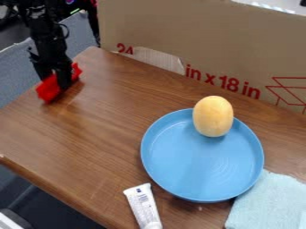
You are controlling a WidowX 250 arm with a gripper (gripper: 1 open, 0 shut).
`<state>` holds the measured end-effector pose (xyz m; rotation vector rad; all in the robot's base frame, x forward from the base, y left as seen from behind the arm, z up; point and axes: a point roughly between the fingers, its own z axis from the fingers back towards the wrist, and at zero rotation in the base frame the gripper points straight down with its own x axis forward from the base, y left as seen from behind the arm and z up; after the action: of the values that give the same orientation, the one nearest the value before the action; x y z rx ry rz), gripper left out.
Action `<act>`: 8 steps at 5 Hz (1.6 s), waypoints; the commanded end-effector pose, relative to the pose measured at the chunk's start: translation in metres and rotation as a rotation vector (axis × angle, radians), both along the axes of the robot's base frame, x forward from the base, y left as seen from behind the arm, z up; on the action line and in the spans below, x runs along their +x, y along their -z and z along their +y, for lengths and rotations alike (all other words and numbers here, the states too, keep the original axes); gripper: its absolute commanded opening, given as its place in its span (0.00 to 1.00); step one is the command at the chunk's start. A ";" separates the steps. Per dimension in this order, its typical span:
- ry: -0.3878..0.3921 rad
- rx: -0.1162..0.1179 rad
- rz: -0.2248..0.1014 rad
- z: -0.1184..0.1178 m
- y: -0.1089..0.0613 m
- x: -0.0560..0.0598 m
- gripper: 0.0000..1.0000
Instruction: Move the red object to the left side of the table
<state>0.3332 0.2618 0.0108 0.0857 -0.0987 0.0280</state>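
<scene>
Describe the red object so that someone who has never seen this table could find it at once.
Start at the brown wooden table and go to the corner farthest from the blue plate, in front of the cardboard box. There the red object is held in the black gripper. It is the only bright red, small, flat bar on the table.

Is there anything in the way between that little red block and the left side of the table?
Nothing visible does. The red object is already at the table's left end, held between the fingers; the egg, plate and box sit off to the right.
</scene>
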 end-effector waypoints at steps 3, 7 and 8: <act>-0.030 0.013 -0.087 0.013 -0.079 -0.002 1.00; -0.048 0.026 -0.097 0.012 -0.075 -0.001 1.00; -0.053 0.020 -0.084 0.015 -0.061 0.000 1.00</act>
<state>0.3298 0.2711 0.0466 0.0543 -0.1211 0.0857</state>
